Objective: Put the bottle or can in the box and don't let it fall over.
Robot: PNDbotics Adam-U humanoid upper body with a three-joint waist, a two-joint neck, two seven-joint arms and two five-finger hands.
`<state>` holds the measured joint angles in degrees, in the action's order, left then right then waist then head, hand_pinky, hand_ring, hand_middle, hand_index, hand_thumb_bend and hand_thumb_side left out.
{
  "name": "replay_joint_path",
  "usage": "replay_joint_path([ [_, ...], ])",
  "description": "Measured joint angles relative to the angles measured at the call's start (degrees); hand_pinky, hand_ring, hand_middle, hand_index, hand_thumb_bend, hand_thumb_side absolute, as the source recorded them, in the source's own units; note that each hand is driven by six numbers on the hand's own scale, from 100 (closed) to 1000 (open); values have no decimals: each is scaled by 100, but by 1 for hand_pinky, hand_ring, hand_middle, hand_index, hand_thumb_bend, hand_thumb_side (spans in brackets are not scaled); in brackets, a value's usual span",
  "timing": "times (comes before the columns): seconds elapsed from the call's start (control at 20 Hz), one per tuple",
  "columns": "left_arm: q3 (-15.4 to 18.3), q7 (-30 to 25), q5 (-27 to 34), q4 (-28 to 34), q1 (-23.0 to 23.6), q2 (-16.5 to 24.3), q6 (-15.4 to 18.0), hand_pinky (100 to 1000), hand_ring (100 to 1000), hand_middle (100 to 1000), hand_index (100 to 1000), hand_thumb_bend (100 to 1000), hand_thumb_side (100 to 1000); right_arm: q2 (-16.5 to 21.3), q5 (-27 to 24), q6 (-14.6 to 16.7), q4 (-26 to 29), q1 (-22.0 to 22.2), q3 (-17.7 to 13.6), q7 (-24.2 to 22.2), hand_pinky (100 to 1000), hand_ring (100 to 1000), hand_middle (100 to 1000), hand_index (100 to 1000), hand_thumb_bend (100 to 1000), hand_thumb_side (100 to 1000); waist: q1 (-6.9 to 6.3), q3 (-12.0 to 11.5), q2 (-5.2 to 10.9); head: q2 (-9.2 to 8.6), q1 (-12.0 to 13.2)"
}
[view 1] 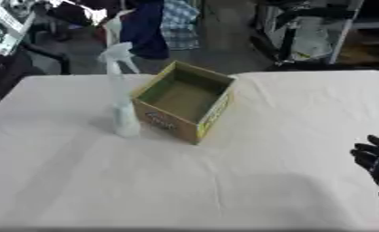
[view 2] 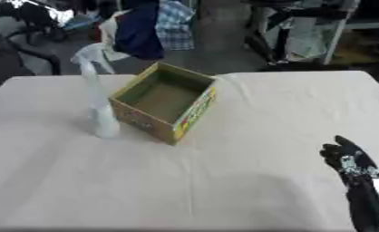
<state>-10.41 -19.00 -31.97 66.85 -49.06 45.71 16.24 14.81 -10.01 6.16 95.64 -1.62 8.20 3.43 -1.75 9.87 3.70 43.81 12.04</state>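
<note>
A tall white spray bottle (view 1: 121, 97) stands upright on the white-covered table (view 1: 185, 181), just left of an open cardboard box (view 1: 185, 100). The box is empty, with yellow and green print on its sides. My right hand (view 2: 350, 161) shows at the lower right, well away from both, black fingers relaxed and pointing left, holding nothing. My left hand is not in sight.
Beyond the table's far edge hang clothes (view 2: 157, 25), with a dark chair (view 1: 46, 54) at the left and metal shelving (view 1: 319, 31) at the right. Bare cloth spreads across the front and right of the table.
</note>
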Motion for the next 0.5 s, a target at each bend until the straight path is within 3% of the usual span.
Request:
replay_joint_path([
  [0.15, -47, -177, -38, -63, 44, -1, 27, 756, 610, 589, 686, 100, 230, 0, 0, 0, 0, 2, 0, -1, 892, 799, 728, 876, 100, 713, 0, 0, 5, 0, 0],
  [0.35, -121, -547, -57, -152, 127, -13, 29, 834, 795, 804, 882, 100, 147, 0, 0, 1, 0, 0, 2, -4, 892, 799, 728, 876, 100, 715, -3, 11, 6, 0, 0],
  [0.4, -142, -683, -68, -183, 150, -24, 24, 853, 834, 857, 927, 100, 151, 0, 0, 1, 0, 0, 2, -4, 892, 799, 728, 876, 100, 717, -3, 24, 6, 0, -2],
  [0.5, -174, -964, -81, -243, 178, -53, 4, 874, 874, 911, 970, 100, 302, 0, 0, 1, 0, 16, 2, -4, 892, 799, 728, 877, 100, 716, -4, 33, 6, 0, -8],
])
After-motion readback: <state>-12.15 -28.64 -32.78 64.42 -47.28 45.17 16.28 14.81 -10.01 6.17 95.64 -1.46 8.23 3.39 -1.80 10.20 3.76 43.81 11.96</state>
